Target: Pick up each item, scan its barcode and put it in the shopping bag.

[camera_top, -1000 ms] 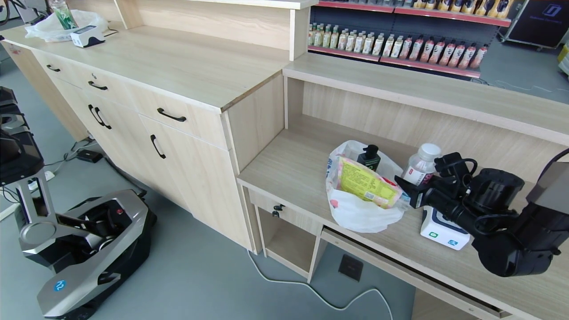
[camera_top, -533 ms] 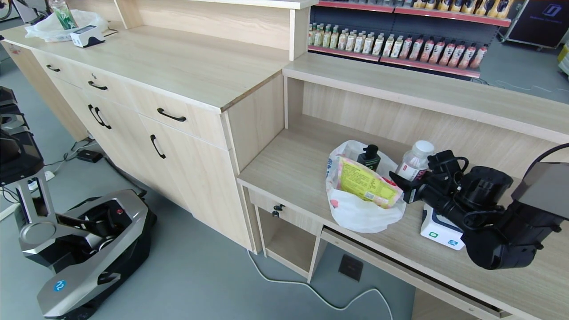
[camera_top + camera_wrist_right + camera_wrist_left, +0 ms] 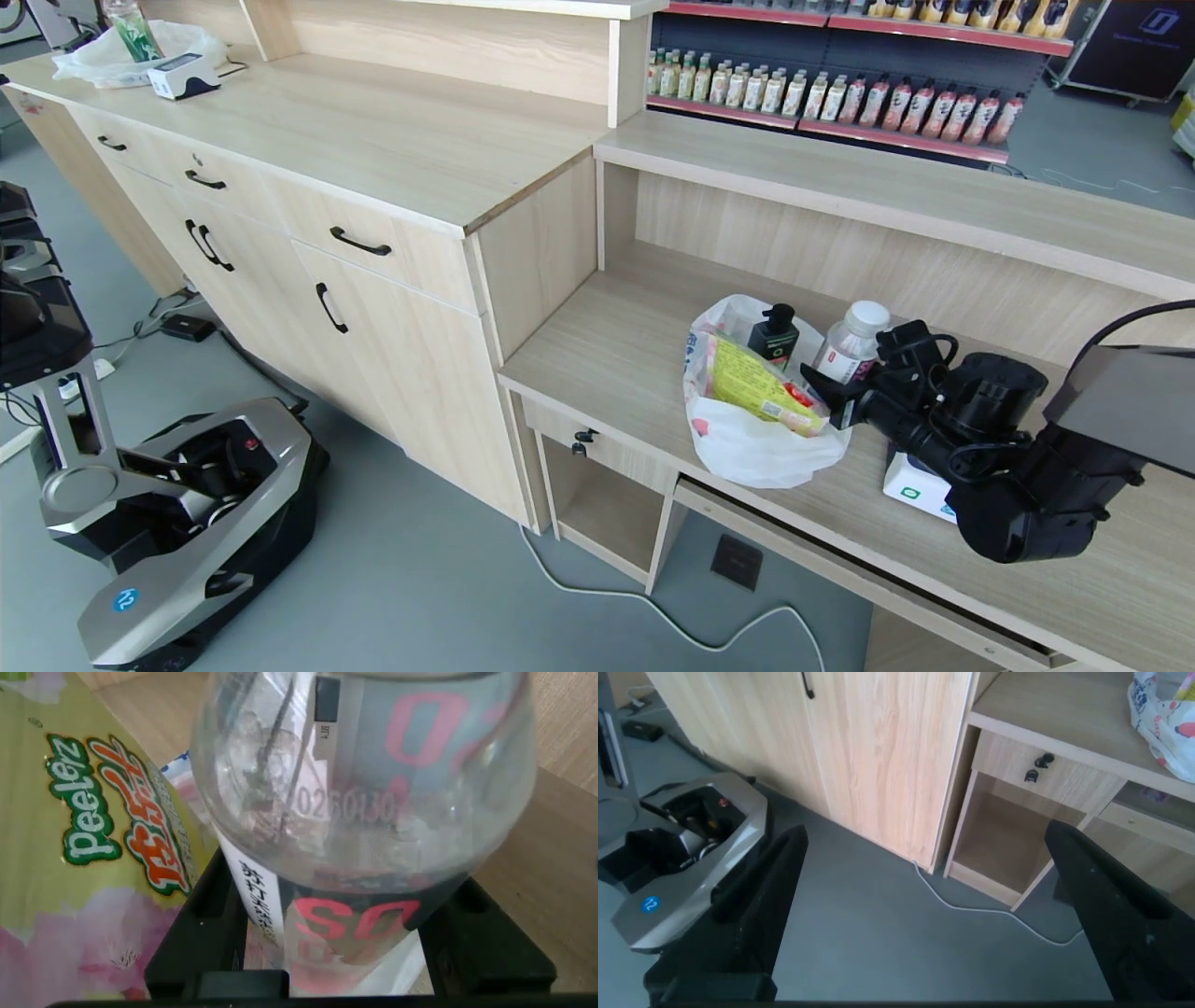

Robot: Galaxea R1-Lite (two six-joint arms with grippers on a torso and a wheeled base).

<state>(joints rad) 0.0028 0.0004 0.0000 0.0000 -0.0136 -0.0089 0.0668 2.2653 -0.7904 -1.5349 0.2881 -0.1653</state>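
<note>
Held by right tool [image 3: 831, 390], clear bottle [image 3: 848, 345] at shopping bag [image 3: 747, 453] edge; yellow snack packet [image 3: 754, 381], black bottle [image 3: 773, 334] inside.

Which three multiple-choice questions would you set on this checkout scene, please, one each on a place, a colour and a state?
1. Where is the black pump bottle?
A. In the shopping bag
B. On the floor
C. On the upper counter

2. What colour is the cap of the clear bottle?
A. Red
B. White
C. Black

3. How is the right gripper?
A. Open and empty
B. Shut on the clear bottle
C. Shut on the shopping bag

Answers:
1 A: it stands inside the bag's open mouth.
2 B: the head view shows a white cap.
3 B: the right wrist view shows the bottle clamped in it.
</note>
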